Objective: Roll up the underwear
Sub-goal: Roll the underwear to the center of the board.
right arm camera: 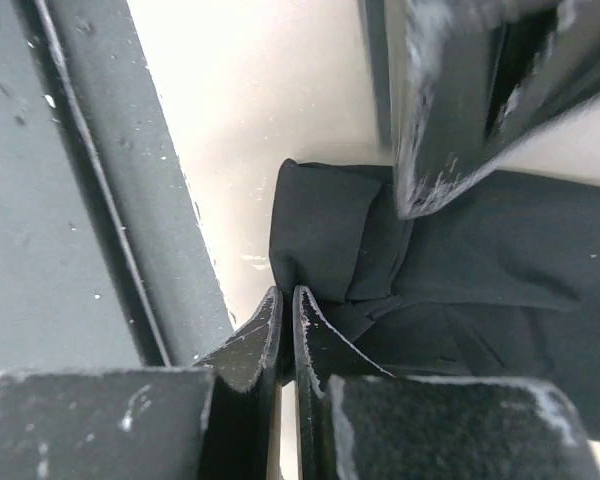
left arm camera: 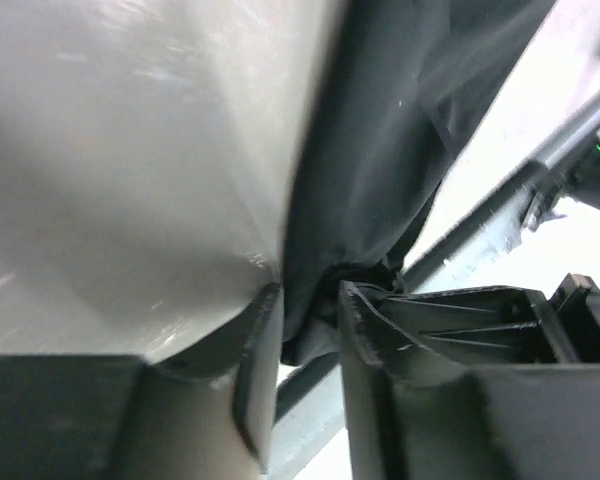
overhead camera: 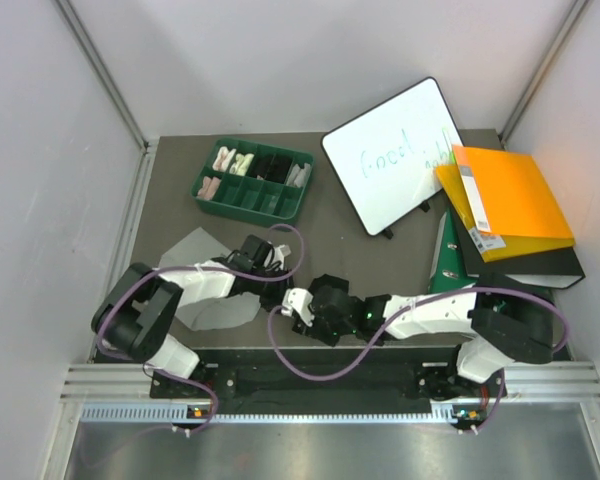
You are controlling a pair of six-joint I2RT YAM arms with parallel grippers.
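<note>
The black underwear (right arm camera: 480, 260) lies bunched under my two grippers near the table's front edge. My right gripper (right arm camera: 285, 292) is shut on a folded corner of it, with the other arm's finger (right arm camera: 430, 120) just above the cloth. In the left wrist view the same black underwear (left arm camera: 380, 150) runs between my left gripper's (left arm camera: 310, 295) jaws. They stand apart, and a gap shows below the fabric's end. From above, the left gripper (overhead camera: 277, 288) and right gripper (overhead camera: 294, 300) almost meet and hide the black cloth. The light grey underwear (overhead camera: 215, 305) lies flat under the left arm.
A green compartment tray (overhead camera: 208, 190) with small cloth rolls stands at the back left. A whiteboard (overhead camera: 395, 150), an orange folder (overhead camera: 510, 200), a black folder (overhead camera: 540, 270) and a green binder (overhead camera: 448, 255) fill the right side. A metal rail (overhead camera: 320, 375) runs along the front edge.
</note>
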